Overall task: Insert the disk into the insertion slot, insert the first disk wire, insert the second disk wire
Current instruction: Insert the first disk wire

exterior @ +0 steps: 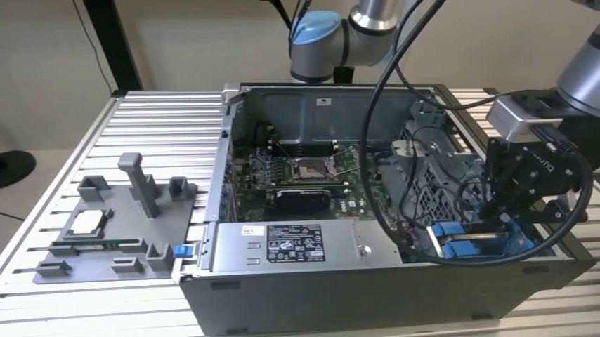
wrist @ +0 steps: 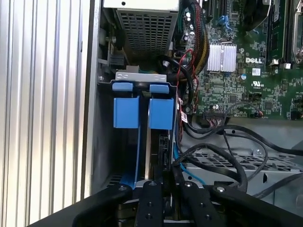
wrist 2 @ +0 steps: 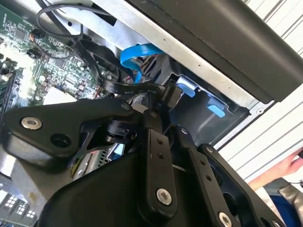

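The disk [wrist: 152, 150] stands on edge in the insertion slot [wrist: 106, 156] of the drive cage, and its blue frame [wrist: 126, 112] shows two tabs at the end. In the exterior view the blue frame [exterior: 457, 240] lies at the case's near right corner, with my gripper [exterior: 493, 210] lowered right over it. In both wrist views my gripper [wrist 2: 159, 101] [wrist: 165, 183] has its fingers [wrist 2: 152, 142] shut on the black connector [wrist 2: 171, 93] of a flat black disk wire, held against the disk's edge. A blue disk wire [wrist 2: 136, 56] [wrist: 188, 171] loops beside it.
The open case holds the green motherboard [exterior: 300, 175], the silver power supply box [exterior: 281, 246] and black cable bundles [exterior: 384, 140] across the middle. A grey fixture with parts [exterior: 112, 225] sits on the slatted table at the exterior view's left. A person's hand [wrist 2: 284, 165] shows outside the case.
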You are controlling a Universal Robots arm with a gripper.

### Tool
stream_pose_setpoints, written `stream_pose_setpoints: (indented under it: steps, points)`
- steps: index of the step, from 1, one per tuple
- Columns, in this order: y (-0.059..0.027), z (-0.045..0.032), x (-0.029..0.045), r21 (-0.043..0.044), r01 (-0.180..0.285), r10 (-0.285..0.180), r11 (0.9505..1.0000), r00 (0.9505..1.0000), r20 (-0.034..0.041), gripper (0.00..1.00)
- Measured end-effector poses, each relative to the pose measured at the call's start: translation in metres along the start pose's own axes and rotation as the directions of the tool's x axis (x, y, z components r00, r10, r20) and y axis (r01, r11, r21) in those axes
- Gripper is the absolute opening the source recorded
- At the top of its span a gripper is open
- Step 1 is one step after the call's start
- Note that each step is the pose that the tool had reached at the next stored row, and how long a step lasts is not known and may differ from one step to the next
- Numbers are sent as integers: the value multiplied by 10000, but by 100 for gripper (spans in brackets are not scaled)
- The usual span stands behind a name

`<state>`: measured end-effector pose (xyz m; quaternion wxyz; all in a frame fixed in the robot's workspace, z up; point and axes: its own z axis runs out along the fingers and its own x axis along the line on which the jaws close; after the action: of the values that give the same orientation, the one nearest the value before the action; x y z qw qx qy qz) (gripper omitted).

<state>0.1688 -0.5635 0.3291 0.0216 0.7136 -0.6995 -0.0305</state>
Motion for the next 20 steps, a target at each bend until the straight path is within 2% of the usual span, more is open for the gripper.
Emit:
stream_pose_setpoints:
  steps: [7, 10, 20]
  points:
    - [-1, 26, 0, 0, -1, 1, 10000, 10000, 12, 0]
    - [-1, 12, 0, -2, -7, 7, 10000, 10000, 6, 0]
    - [25, -365, -5, -23, -8, 8, 10000, 10000, 4, 0]
